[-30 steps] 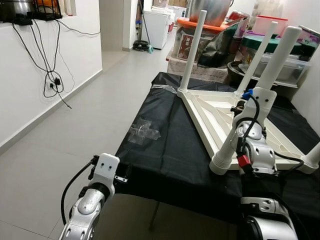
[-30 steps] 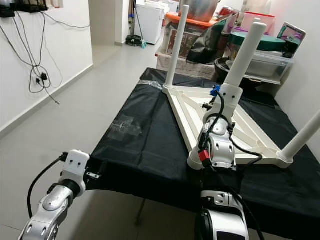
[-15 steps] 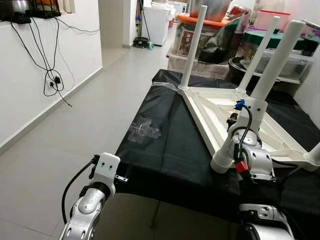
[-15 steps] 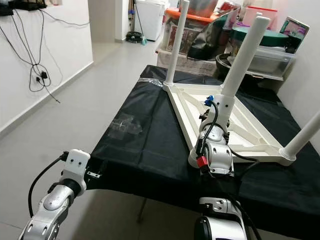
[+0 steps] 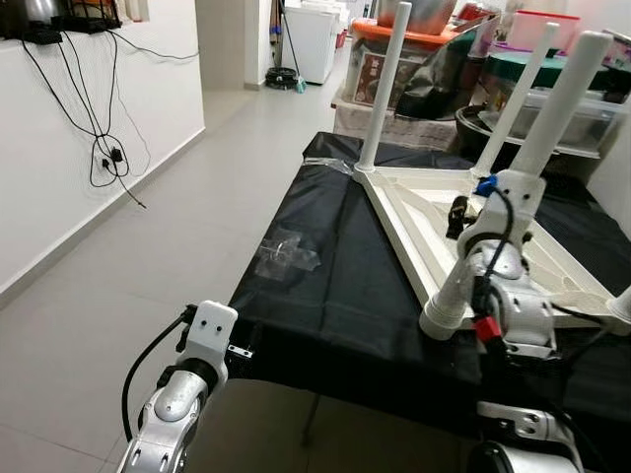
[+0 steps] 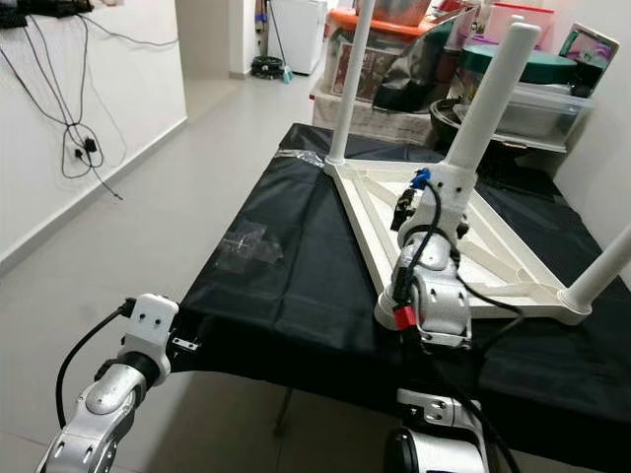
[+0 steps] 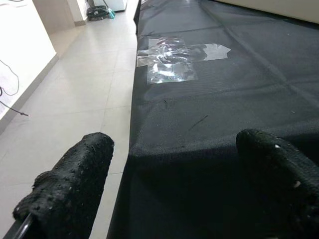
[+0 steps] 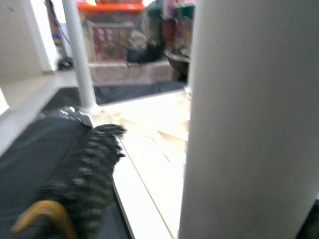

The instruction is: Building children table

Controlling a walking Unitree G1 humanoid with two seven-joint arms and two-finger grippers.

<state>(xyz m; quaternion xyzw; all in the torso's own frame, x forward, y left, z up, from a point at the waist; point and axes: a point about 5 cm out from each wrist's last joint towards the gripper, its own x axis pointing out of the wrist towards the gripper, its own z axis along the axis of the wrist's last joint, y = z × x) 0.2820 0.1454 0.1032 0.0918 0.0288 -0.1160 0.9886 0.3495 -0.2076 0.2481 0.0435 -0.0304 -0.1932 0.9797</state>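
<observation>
White children's table (image 5: 463, 241), upside down on the black-covered worktop (image 5: 335, 296), occupying the right half of it, four round legs pointing up. Near leg (image 6: 463, 168) rising at a slant from the near corner of the frame, right beside the robot's right arm. Right tool (image 5: 458, 217) up against that leg about midway along it, left of the pole and above the white underside lattice; one black finger (image 8: 84, 174) visible in the wrist view to the left of the leg, with a clear gap between them, the other finger hidden, so whether the tool pinches the leg or merely flanks it cannot be told. Far-left leg (image 5: 383, 84) upright at the far corner of the frame, another leg (image 5: 513, 99) behind the near one, and a fourth (image 6: 601, 271) leaning at the right edge.

Left tool (image 7: 169, 199) low at the near left edge of the worktop, well apart from the white frame, fingers (image 7: 70, 184) spread wide with nothing between them, pointing across the black cloth. Patch of clear tape (image 5: 286, 253) stuck on the cloth on the left part of the worktop, between the left tool and the table's far corner.

Grey tiled floor (image 5: 148, 256) to the left, cables (image 5: 104, 148) hanging on the white wall, storage boxes (image 5: 552, 99) stacked beyond the worktop.
</observation>
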